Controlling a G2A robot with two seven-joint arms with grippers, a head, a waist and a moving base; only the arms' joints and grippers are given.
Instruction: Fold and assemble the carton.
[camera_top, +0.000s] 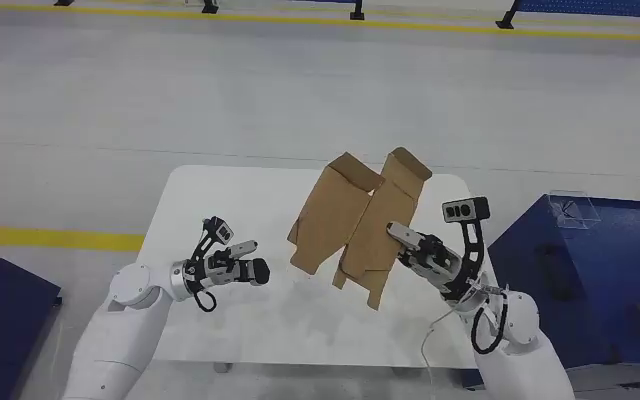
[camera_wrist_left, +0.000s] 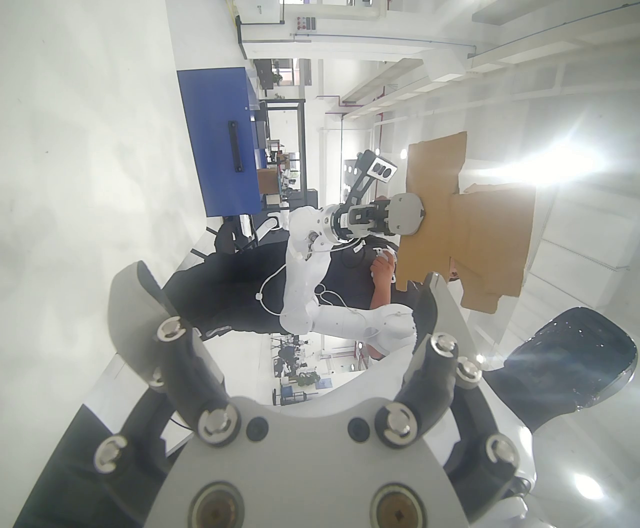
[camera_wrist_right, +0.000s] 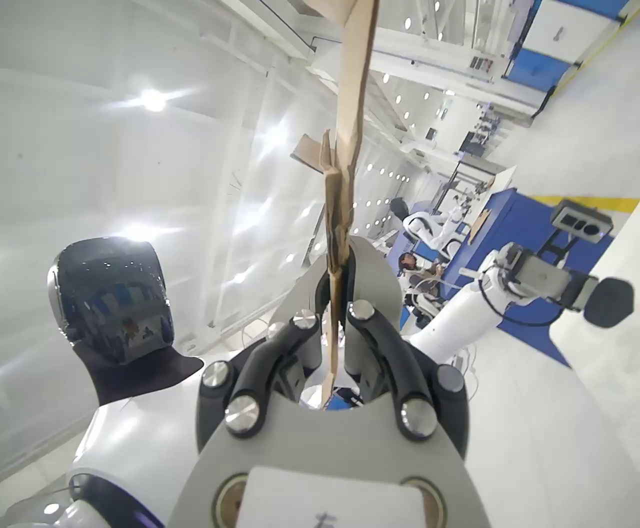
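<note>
Left gripper (camera_top: 250, 258): released, fingers spread wide with nothing between them. It hangs over the near left part of the desk (camera_top: 215, 200), well apart from the carton.

Right gripper (camera_top: 398, 232): clenched on the carton (camera_top: 350, 215), over the near right part of the desk. In the right wrist view the fingers (camera_wrist_right: 372, 280) press from both sides on the board's thin edge, which runs straight between them.

Carton: a flattened brown cardboard blank, not yet formed into a box. It is held up off the desk, tilted, its nearer right edge in the right gripper. From above it reads as two long panels side by side with a crease between them, each ending in a flap at the far end and shorter tabs at the near end. The left wrist view shows its broad face with stepped flap outlines. No print can be made out on either face.

Labels: a white sticker (camera_wrist_right: 330, 500) sits on the right gripper's base; its mark is cut by the frame edge and cannot be read.

Desk: white top with rounded corners.

Beyond: a blue cabinet (camera_top: 580, 270) stands just beside the desk's right end, with a small clear holder (camera_top: 570, 208) on top. Yellow lines (camera_top: 60, 238) cross the grey floor (camera_top: 300, 90) to the left and far behind.
</note>
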